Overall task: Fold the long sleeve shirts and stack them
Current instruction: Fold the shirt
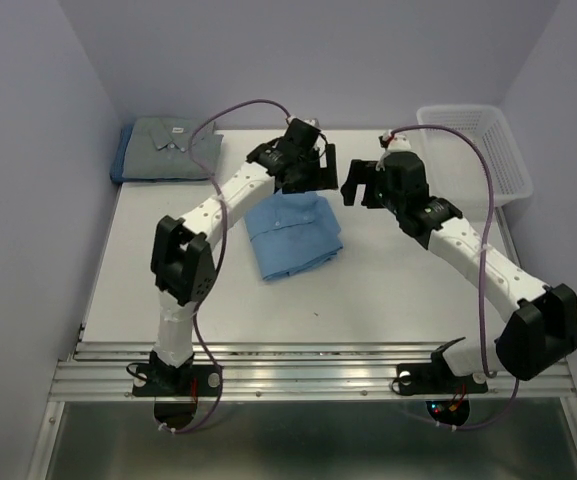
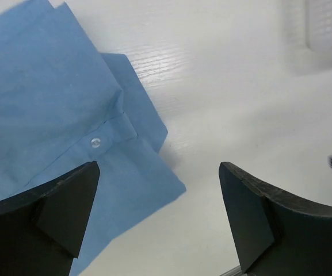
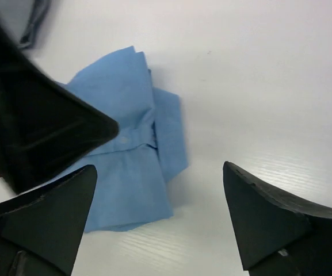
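One light blue shirt [image 1: 295, 238] (mid-table); two stacked, grey [image 1: 173, 140] atop darker blue [image 1: 120, 166].

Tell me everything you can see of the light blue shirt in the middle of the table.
The light blue shirt is thin-looking cloth, folded into a rough, skewed rectangle with lower layers peeking out. A small white button shows by a seam. It lies flat on the white table near the middle. The left end effector and right end effector hang open above it, neither gripping it.

Folded light blue shirt [image 1: 296, 238] lies on the table [image 1: 408, 290].
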Robot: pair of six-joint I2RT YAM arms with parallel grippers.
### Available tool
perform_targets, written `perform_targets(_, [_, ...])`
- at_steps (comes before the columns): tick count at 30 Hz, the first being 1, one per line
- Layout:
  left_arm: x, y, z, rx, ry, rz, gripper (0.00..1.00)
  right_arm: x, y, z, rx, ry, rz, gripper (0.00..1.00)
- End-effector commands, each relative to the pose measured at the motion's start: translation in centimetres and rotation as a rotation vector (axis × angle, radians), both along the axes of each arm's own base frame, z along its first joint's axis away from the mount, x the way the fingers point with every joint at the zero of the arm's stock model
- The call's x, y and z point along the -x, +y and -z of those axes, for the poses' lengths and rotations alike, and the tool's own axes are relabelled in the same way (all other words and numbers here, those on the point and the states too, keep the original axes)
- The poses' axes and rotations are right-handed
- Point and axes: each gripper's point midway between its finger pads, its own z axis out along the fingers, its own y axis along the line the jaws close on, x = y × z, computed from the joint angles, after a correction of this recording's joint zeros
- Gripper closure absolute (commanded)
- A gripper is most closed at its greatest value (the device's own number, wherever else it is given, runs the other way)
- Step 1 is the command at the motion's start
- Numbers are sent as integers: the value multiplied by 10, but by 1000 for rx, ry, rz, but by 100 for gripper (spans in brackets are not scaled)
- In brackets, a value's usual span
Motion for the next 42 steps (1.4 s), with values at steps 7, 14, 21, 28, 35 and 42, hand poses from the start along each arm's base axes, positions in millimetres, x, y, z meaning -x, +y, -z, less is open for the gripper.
perform_targets(7, [22, 136, -70, 65, -175, -324, 1, 44, 85, -3, -245, 35, -518, 0])
perform_targets(14, [23, 197, -40, 124, -164, -449, 1, -9, 137, 25, -321, 103, -634, 0])
perform_targets(21, [8, 145, -38, 299, -160, -219, 1, -79, 163, 85, -283, 204, -563, 0])
perform_targets(28, [-8, 112, 50, 274, 36, -120, 1, -127, 127, 144, -278, 296, -377, 0])
perform_targets(35, [-7, 106, 125, 194, 188, -96, 2, -129, 104, 189, -224, 351, -347, 0])
perform_targets(42, [48, 129, 158, 78, 298, -146, 2, -133, 96, 193, -239, 357, -415, 0])
